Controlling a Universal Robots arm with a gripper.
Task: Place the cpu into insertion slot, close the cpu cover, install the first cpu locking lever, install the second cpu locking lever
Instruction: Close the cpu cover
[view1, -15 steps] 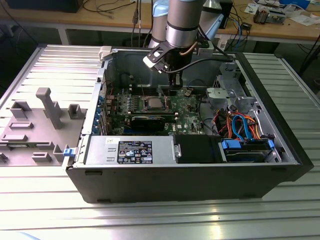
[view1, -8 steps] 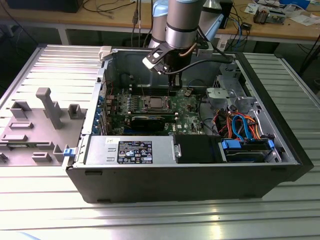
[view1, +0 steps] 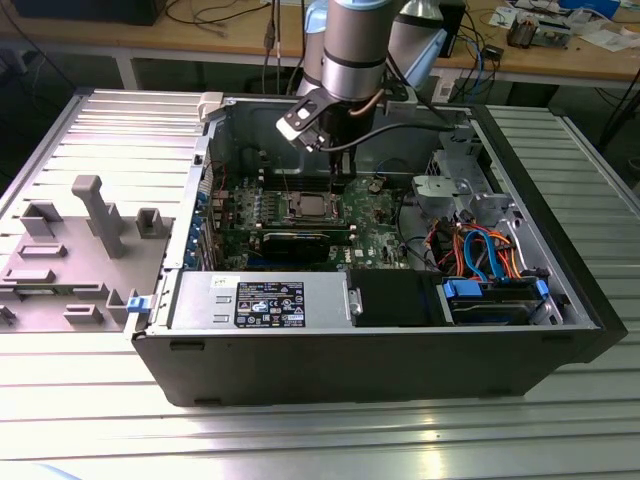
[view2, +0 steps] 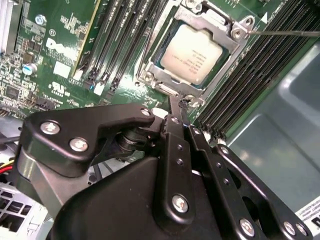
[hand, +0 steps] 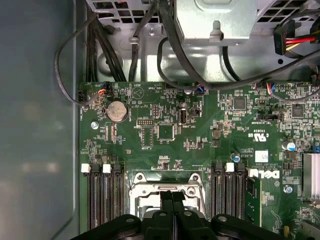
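Ribbed metal worktop is carrying an open computer case lying on its side. The arm is reaching down into the case from the far side in the exterior view. The green board is lying flat on the case floor, with long black memory slots running along both sides of the socket. The insertion slot is sitting near the middle of the board, toward the exterior view's left of the end effector. The cover is lying flat on the slot, its silver frame surrounding the cpu. The cpu is sitting seated inside the slot, its dull metal top showing through the cover's window. In both wrist views the end effector is hanging just over one edge of the cover, fingers pressed together with nothing gripped between them. Whether the tips are touching the frame, I cannot tell. A thin lever rod is running from one corner of the cover out across the memory slots; whether it is latched is unclear.
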